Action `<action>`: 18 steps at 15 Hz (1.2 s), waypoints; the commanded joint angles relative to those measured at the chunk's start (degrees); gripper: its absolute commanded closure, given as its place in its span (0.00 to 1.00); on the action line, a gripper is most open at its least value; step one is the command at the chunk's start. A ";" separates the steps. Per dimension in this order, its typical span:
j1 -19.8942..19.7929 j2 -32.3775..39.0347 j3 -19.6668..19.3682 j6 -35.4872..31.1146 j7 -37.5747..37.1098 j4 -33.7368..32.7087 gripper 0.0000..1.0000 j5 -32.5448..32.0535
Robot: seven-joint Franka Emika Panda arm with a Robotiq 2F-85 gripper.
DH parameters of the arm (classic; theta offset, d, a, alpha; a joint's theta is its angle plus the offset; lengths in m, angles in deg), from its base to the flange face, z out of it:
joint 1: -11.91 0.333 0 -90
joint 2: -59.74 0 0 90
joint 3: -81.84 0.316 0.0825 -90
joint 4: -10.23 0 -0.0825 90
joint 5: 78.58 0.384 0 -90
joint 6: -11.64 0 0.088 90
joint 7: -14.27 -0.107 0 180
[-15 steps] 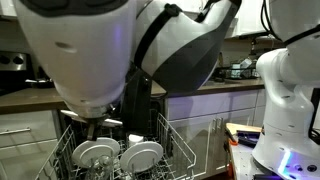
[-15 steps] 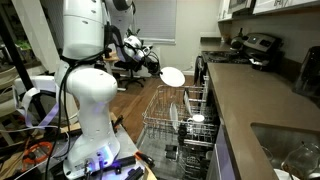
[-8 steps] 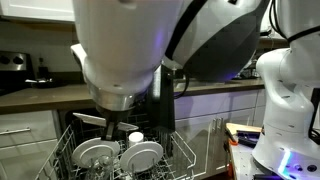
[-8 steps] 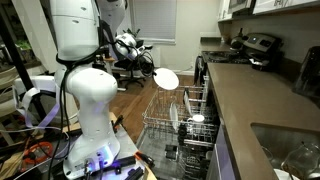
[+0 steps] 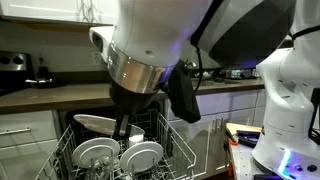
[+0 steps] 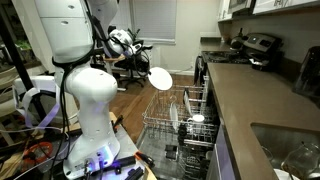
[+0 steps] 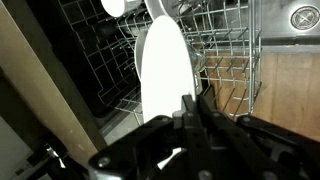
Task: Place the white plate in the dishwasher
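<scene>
Holding the white plate [image 6: 159, 77] in the air above the open dishwasher [image 6: 185, 150], clear of its wire rack [image 5: 68, 150] | clenched on the plate's rim, gripper [image 7: 190, 108] | upright, a tall white oval in the wrist view | standing on edge in the rack below, two other plates [image 5: 96, 153] | flanking the dishwasher, brown countertop [image 6: 250, 95] and white robot base [image 6: 90, 110]

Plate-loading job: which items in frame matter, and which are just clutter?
Job: round glossy white plate, clamped in the gripper; open dishwasher with grey-white wire rack.
Lying about: white dish already racked; black stove; steel sink; brown countertop.
</scene>
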State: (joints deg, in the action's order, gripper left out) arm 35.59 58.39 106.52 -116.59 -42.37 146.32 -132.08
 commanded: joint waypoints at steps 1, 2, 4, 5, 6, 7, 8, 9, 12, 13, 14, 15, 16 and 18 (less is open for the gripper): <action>0.08 -0.09 -0.08 0.05 0.18 -0.01 0.94 0.17; 0.08 -0.09 -0.08 0.04 0.18 -0.01 0.94 0.17; 0.08 -0.09 -0.08 0.04 0.18 -0.01 0.94 0.17; 0.08 -0.09 -0.08 0.04 0.18 -0.01 0.94 0.17; 0.08 -0.09 -0.08 0.03 0.19 -0.01 0.94 0.17; 0.08 -0.09 -0.09 0.03 0.19 -0.01 0.94 0.17; 0.08 -0.09 -0.09 0.03 0.19 -0.01 0.94 0.17; 0.08 -0.09 -0.09 0.03 0.19 -0.01 0.95 0.17; -0.10 0.18 -0.47 -1.71 2.97 0.76 0.95 2.15; -0.13 -0.10 -0.57 -2.45 3.75 1.31 0.95 2.97; -0.16 -0.52 -0.65 -2.82 4.58 1.99 0.95 4.16; -0.23 -1.46 -0.78 -4.13 5.59 3.17 0.95 5.63; -0.25 -2.18 -0.86 -5.11 6.56 4.10 0.95 7.01; -0.19 -3.84 -0.98 -6.39 9.32 6.34 0.95 10.90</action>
State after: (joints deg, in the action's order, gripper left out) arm 35.58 59.15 105.88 -120.55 -38.52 148.93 -126.20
